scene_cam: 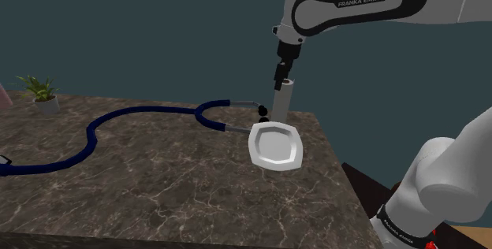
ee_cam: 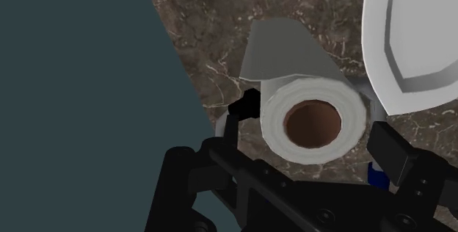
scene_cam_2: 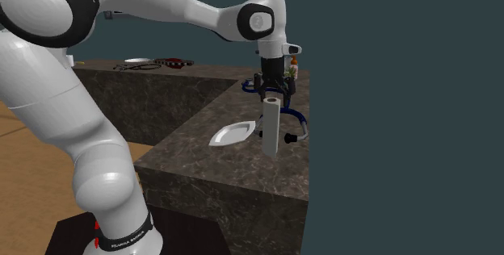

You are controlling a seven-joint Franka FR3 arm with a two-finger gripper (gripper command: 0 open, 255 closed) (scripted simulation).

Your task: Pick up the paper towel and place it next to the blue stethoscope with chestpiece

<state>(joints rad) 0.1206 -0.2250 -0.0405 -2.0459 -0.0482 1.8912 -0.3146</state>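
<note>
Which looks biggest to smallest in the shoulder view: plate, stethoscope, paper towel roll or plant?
1. blue stethoscope
2. white plate
3. paper towel roll and potted plant: about alike, plant sits farther away, so no ranking.

Dim, even light throughout. The dark marbled worktop (scene_cam: 158,184) stays murky from edge to edge, with only its pale veins catching any light. The white arm (scene_cam_2: 48,100) is the brightest surface — lit from above, shading to soft grey on its undersides. A white plate (scene_cam: 276,145) near the worktop's edge glows gently. The paper towel roll (ee_cam: 312,120) has a pale top end and a grey, shaded side. The backdrop (scene_cam: 118,27) is flat dark teal.
</note>
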